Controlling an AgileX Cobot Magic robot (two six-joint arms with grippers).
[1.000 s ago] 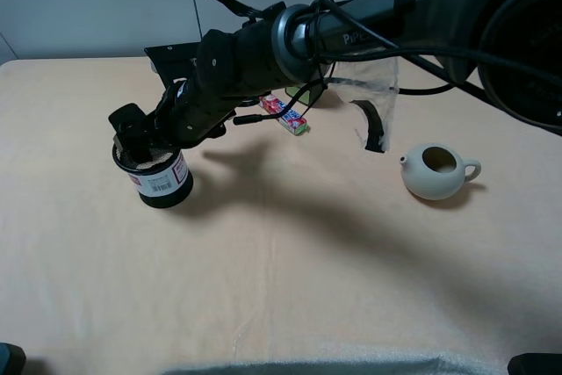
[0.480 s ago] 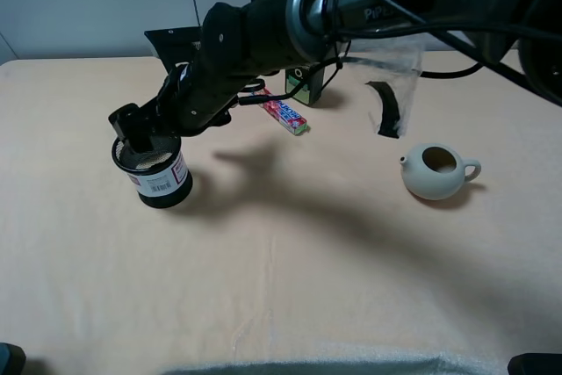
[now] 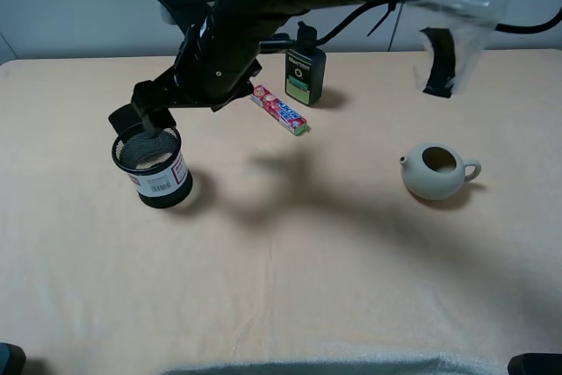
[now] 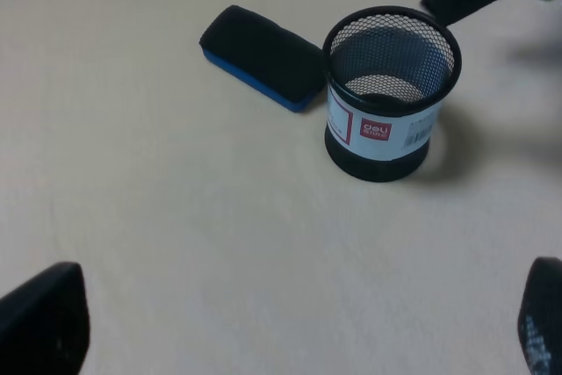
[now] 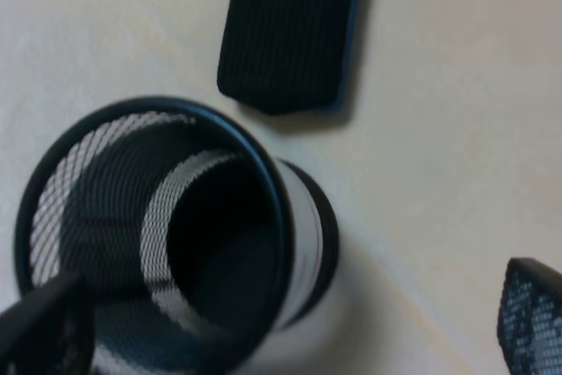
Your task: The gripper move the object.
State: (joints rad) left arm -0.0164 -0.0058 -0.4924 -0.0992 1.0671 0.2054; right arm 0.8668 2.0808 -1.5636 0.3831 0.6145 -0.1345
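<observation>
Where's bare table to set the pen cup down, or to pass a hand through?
Free: the wide front strip of table in front of the pen cup and teapot, and the middle between them. Crowded: back-left, where the right gripper hangs open over the cup beside the eraser; also around the candy pack and green bottle.

A pale beige desk carries a cream teapot on its right side, open at the top, with its spout to the left and its handle to the right. Near the far edge stands a dark green bottle with a light label. Just beside it a red wrapped pack lies slantwise. Both wrist views show a black block with a blue underside lying flat
</observation>
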